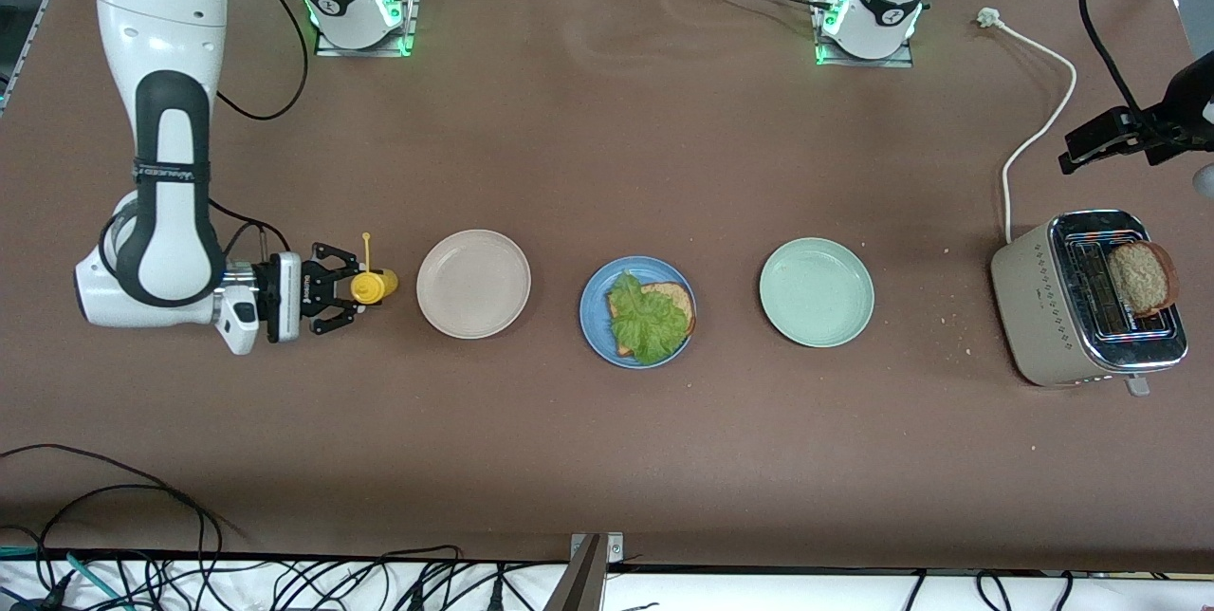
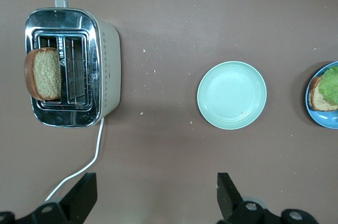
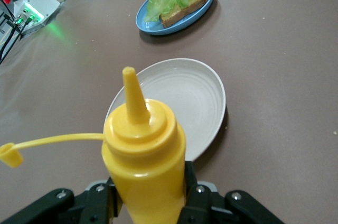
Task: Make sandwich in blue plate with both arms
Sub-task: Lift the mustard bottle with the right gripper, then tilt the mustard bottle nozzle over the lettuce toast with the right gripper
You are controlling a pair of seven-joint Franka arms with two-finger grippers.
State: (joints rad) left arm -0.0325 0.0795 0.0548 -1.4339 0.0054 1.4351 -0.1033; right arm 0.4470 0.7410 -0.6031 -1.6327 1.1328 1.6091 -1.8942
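One gripper is loaded: your right gripper (image 1: 334, 300) is clamped on the yellow mustard bottle (image 3: 143, 160), cap dangling on its tether, beside the beige plate (image 1: 473, 284) at the plate's 9 o'clock in the front view. Squeeze harder and mustard could spurt early, short of the lettuce (image 1: 648, 318) and bread on the blue plate (image 1: 593, 312). Your left gripper (image 2: 157, 197) waits, fingers spread and empty, over bare table near the toaster (image 1: 1036, 303); its bread slice (image 1: 1142, 276) leans out and could tip if nudged.

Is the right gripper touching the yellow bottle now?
Touching: right wrist view shows the right gripper with its fingers pressed on both sides of the yellow bottle.
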